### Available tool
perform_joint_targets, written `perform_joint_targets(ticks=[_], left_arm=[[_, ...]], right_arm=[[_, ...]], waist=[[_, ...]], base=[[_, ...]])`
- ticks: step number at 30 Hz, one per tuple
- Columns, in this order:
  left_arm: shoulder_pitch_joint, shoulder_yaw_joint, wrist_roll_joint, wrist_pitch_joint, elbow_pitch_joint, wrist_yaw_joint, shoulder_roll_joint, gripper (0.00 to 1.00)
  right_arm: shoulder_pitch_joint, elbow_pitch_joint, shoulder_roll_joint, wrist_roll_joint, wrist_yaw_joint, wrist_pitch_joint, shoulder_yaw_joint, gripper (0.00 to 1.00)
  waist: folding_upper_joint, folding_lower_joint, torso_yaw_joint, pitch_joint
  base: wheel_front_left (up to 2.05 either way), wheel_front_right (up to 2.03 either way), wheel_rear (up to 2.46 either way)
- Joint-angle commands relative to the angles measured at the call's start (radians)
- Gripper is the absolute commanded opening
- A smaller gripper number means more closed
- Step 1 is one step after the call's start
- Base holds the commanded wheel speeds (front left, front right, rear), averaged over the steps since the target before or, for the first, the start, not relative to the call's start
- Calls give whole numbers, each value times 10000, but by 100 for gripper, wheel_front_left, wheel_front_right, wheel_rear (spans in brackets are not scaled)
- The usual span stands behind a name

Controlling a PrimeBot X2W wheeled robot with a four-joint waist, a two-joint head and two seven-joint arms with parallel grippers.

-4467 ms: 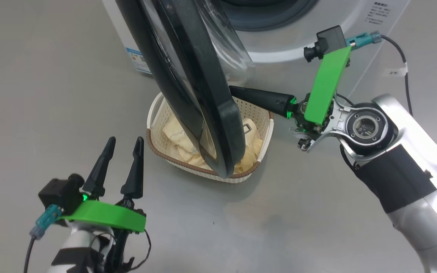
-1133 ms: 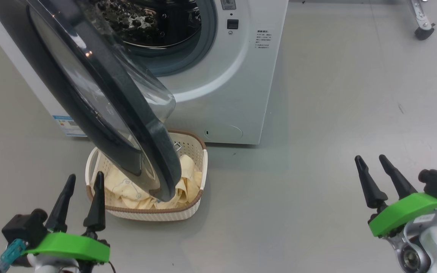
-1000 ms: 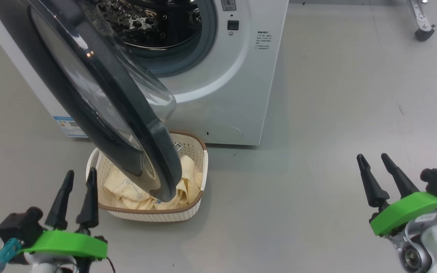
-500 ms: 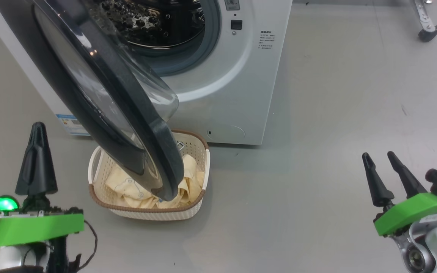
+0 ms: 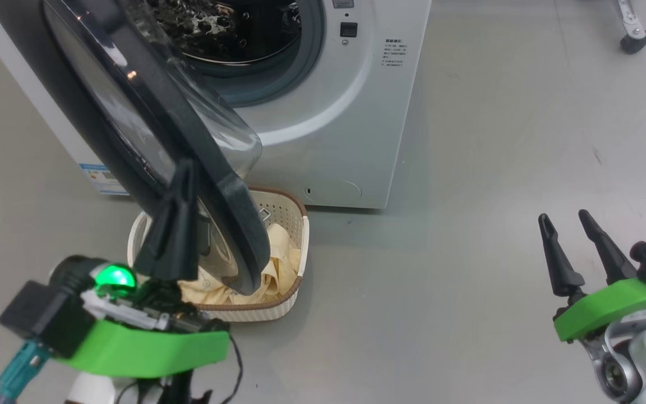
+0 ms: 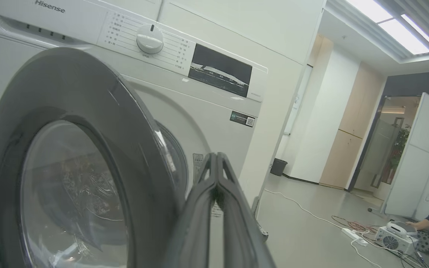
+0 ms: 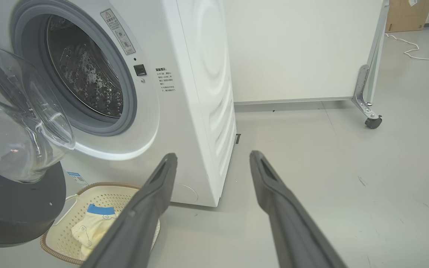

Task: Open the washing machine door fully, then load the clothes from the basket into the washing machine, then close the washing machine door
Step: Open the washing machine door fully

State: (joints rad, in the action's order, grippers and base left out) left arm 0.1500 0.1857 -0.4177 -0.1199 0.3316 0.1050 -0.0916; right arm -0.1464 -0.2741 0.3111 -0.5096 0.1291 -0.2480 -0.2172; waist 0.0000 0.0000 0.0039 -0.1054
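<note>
Head view: the left claw (image 5: 185,179), fingers pressed together and holding nothing, rises in front of the door (image 5: 239,235). The door is swung out over the basket (image 5: 302,235) of clothes (image 5: 278,261), on the floor before the washer (image 5: 345,140). The right claw (image 5: 563,217) hangs with fingers apart, well to the right. Left wrist view: the joined fingers stand just beside the door's rim. Right wrist view: the spread fingers frame the washer's corner, with the basket at lower left under the door.

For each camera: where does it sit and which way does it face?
Head view: on the head, looking down at washing machine and basket; left claw shut, right claw open.
Left wrist view: along shut fingers at the washing machine door, outer face.
Right wrist view: along spread fingers at the washer's corner.
Shared: head and right wrist both show the clothes.
</note>
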Motion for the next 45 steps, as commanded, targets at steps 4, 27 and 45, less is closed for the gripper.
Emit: perform_joint_targets(ticks=[4, 27, 45], left_arm=[[719, 778, -199, 337, 157, 51, 139, 0], [2235, 1895, -1415, -446, -4661, 126, 379, 0], [2485, 1814, -1617, -914, -5743, 164, 253, 0]], right_arm=[[3, 392, 58, 306, 16, -137, 79, 100], [-187, 470, -126, 530, 16, -137, -48, 100], [-166, 659, -12, 619, 16, -137, 179, 100]], waist=[[0, 0, -53, -32], [0, 0, -205, -173], [0, 0, 322, -142]], base=[[0, 0, 0], [0, 0, 0], [0, 0, 0]])
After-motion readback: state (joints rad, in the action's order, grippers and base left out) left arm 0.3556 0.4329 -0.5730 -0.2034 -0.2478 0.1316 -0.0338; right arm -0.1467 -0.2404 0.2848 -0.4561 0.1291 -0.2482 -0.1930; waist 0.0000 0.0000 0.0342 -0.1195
